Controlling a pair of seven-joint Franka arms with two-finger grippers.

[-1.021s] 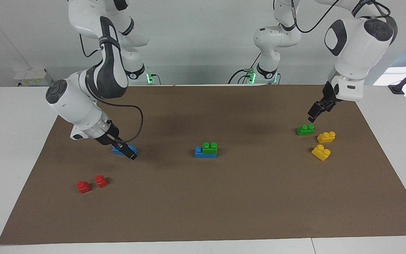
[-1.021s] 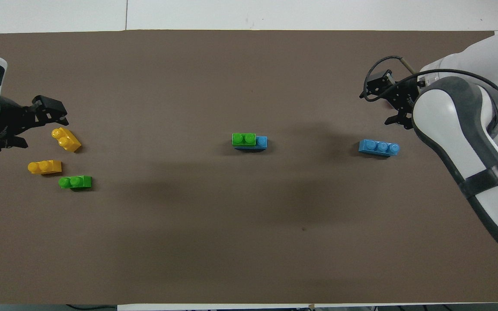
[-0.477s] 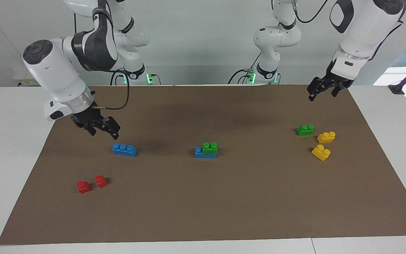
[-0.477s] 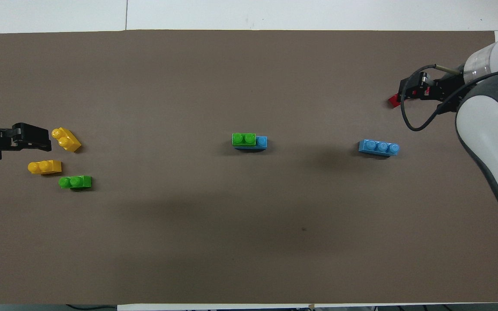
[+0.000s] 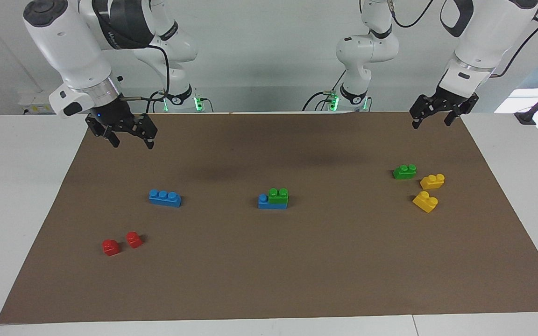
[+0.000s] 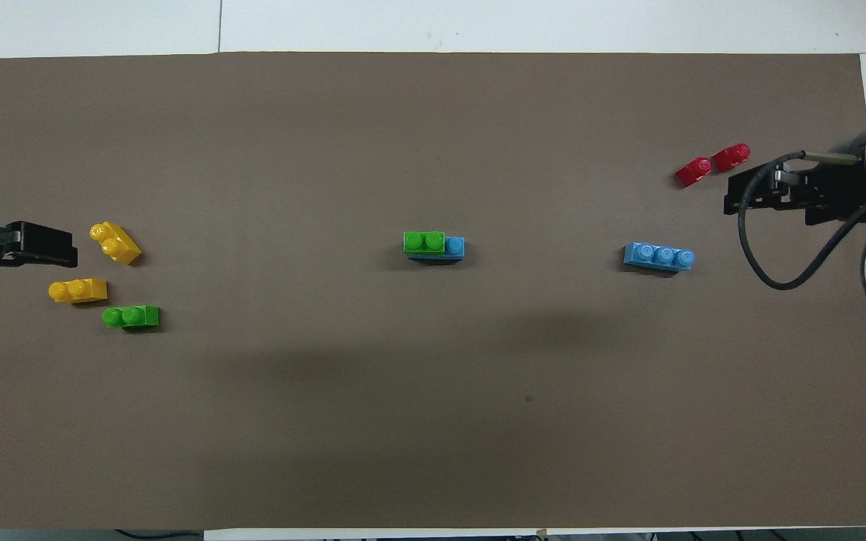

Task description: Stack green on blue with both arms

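A green brick (image 5: 278, 195) sits stacked on a blue brick (image 5: 264, 203) at the mat's middle; the stack also shows in the overhead view (image 6: 424, 241). A loose blue brick (image 5: 165, 198) (image 6: 658, 256) lies toward the right arm's end. A loose green brick (image 5: 404, 171) (image 6: 131, 316) lies toward the left arm's end. My right gripper (image 5: 132, 143) (image 6: 775, 197) hangs open and empty, raised over the mat's edge near the robots. My left gripper (image 5: 430, 123) (image 6: 27, 248) hangs open and empty, raised over the mat's corner at its end.
Two yellow bricks (image 5: 432, 181) (image 5: 425, 201) lie beside the loose green brick. Two small red bricks (image 5: 110, 247) (image 5: 134, 239) lie farther from the robots than the loose blue brick. A brown mat (image 5: 297, 280) covers the white table.
Both grippers rose and drew back toward the robots. The right one left the loose blue brick; the left one left the loose green brick. No brick moved.
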